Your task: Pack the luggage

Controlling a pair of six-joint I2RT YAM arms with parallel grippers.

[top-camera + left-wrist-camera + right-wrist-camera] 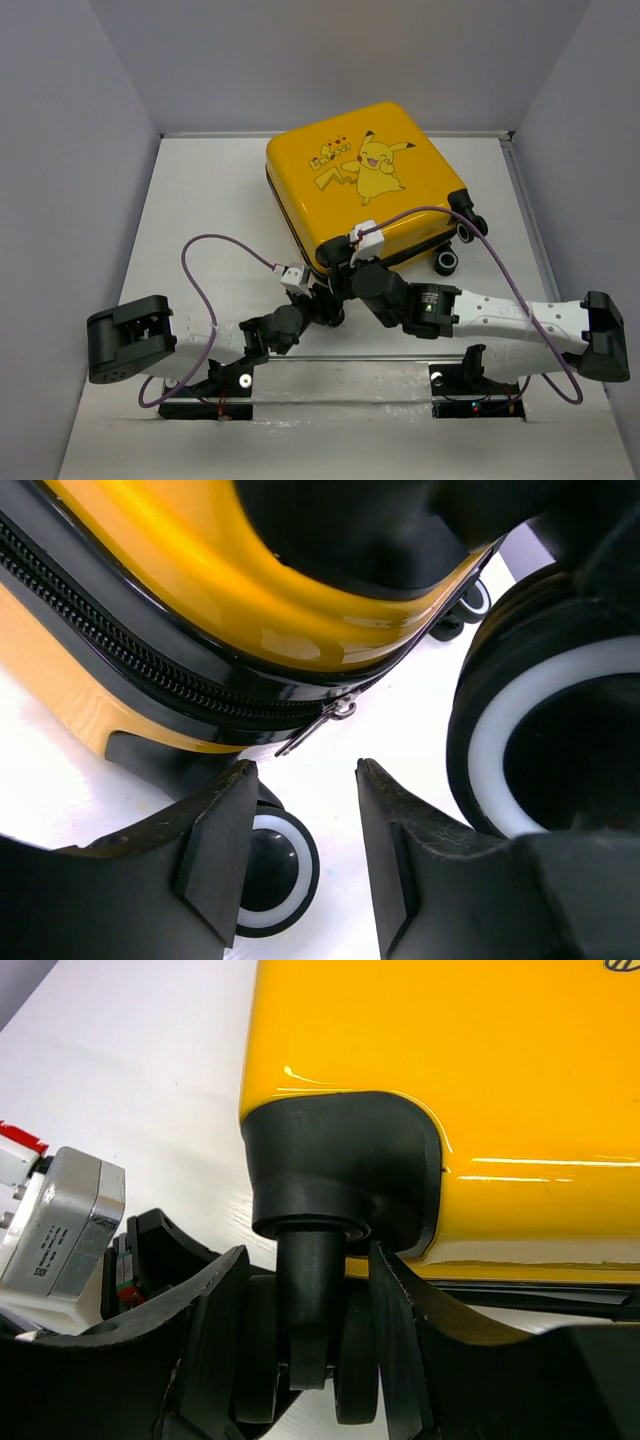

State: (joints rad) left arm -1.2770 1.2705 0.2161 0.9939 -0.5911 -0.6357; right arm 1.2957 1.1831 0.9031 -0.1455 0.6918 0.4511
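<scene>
Jaws: left gripper (305,770) apart, just beside small metal zipper pull (335,712) | right gripper (310,1255) clamped on black caster wheel (262,1350) at near corner of small yellow hard-shell Pikachu-print suitcase (365,175) | suitcase flat on white table (200,200), lid down | progress: apparently late, final zipping likely remains

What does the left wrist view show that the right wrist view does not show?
Only the left wrist view: the black zipper with its pull tab, and the open left tool, holding nothing. Only the right wrist view: the right tool closed on one caster. Both: the yellow luggage shell, casters and the white table.
</scene>
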